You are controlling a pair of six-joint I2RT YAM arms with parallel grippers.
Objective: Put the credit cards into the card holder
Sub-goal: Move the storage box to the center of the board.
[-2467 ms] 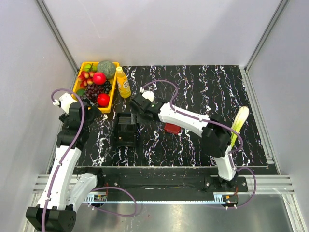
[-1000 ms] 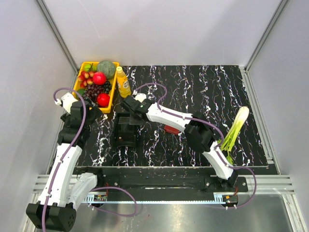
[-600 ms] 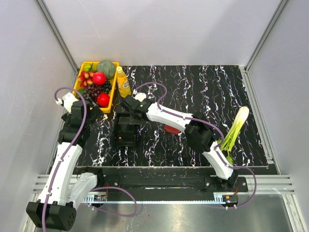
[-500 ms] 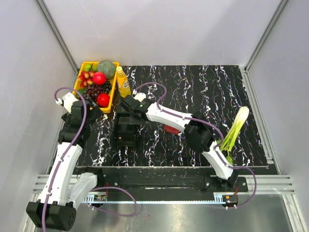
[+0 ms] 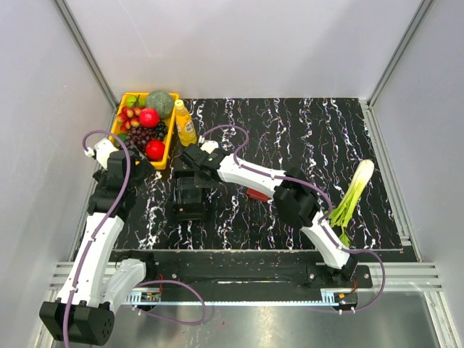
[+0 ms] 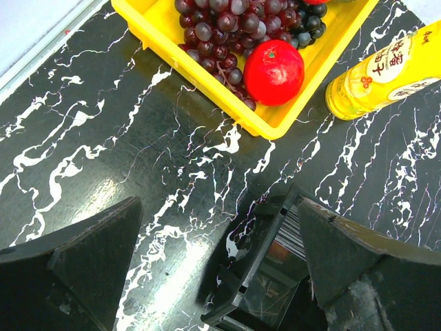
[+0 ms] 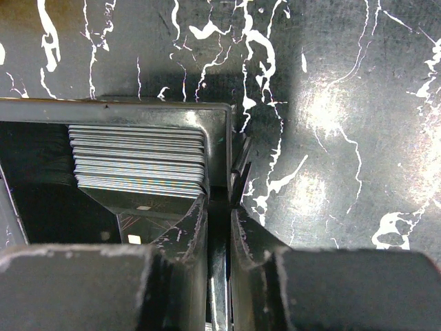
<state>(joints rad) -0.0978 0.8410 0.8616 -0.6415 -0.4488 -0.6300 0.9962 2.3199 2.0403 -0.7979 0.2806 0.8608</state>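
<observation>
black, white-veined marble-look tabletop (image 5: 304, 138): carries everything.
black box-like plastic tray (image 7: 138, 103): left of centre, holds the card stock.
left hand (image 6: 217, 221): wide, empty, hovering left of the tray.
right hand (image 7: 219, 207): narrow, fingers almost together at the tray's right wall, nipping it.
small dark red leather-look card holder (image 5: 256, 193): right of the tray, half under the right arm.
pale grey credit cards (image 7: 138, 155): stacked inside the tray.
step, judged: gripping the tray's right wall to move the tray.
next: shift the tray by its wall.
</observation>
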